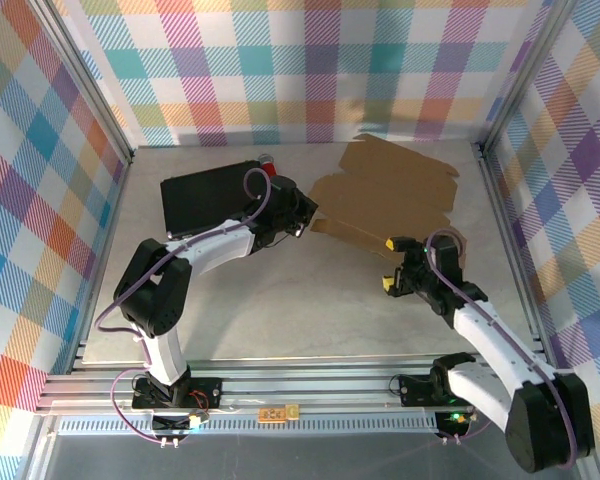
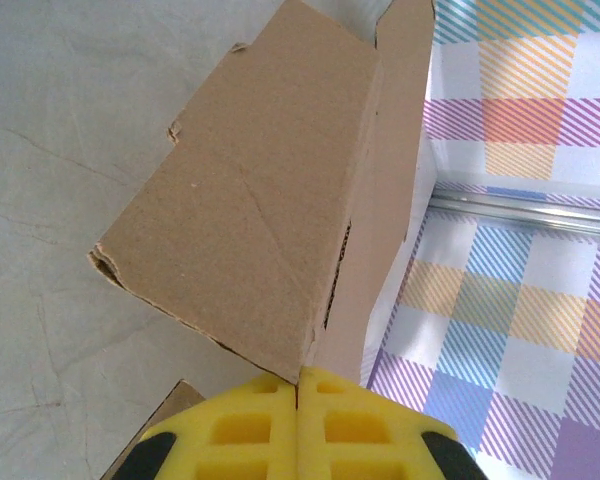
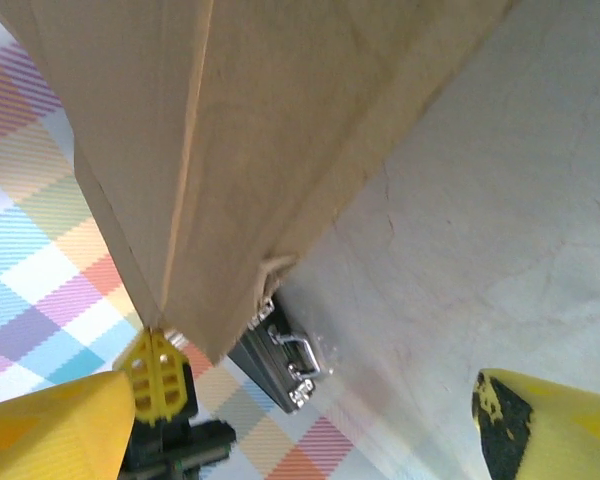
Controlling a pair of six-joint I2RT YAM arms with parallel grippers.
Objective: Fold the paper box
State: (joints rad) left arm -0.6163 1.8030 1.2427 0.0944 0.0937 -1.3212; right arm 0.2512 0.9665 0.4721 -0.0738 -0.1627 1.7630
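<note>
1. Top view: plain brown box (image 1: 385, 190) lies opened out at the rear of the table (image 1: 280, 300), right of centre. Black case (image 1: 208, 198) to its left, w/ red cylinder (image 1: 268, 161) at its far corner. L gripper (image 1: 302, 215) sits at the box's left edge. R gripper (image 1: 388, 264) is near the front edge, jaws spread, holding nothing.
2. L wrist: yellow fingers (image 2: 250, 435) pressed together, pinching a box flap corner. Flap is tilted up off the table. Plaid wall (image 2: 520, 250) to the right.
3. R wrist: fingers (image 3: 50, 430) wide apart, box ahead & untouched. Case w/ metal latch beyond.
</note>
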